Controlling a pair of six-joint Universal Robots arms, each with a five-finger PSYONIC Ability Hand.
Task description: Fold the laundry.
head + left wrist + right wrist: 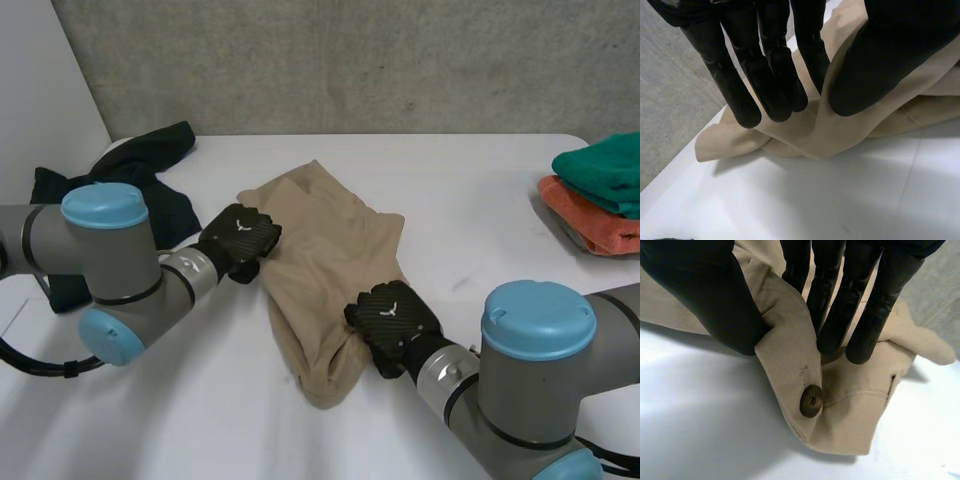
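On the tabletop [470, 200], tan trousers [330, 270] lie crumpled; the left robot hand [238, 240] pinches an edge fold, and the right robot hand [392, 322] pinches cloth beside a dark button [811, 401].

You have one beige garment [335, 250] and one dark garment [160, 150]. Two more lie folded: a teal cloth [605, 170], an orange cloth [590, 222].

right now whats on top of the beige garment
Both hands: the left hand pinches an edge fold, the right hand pinches the waistband by the button. What lies beneath the beige garment is covered.
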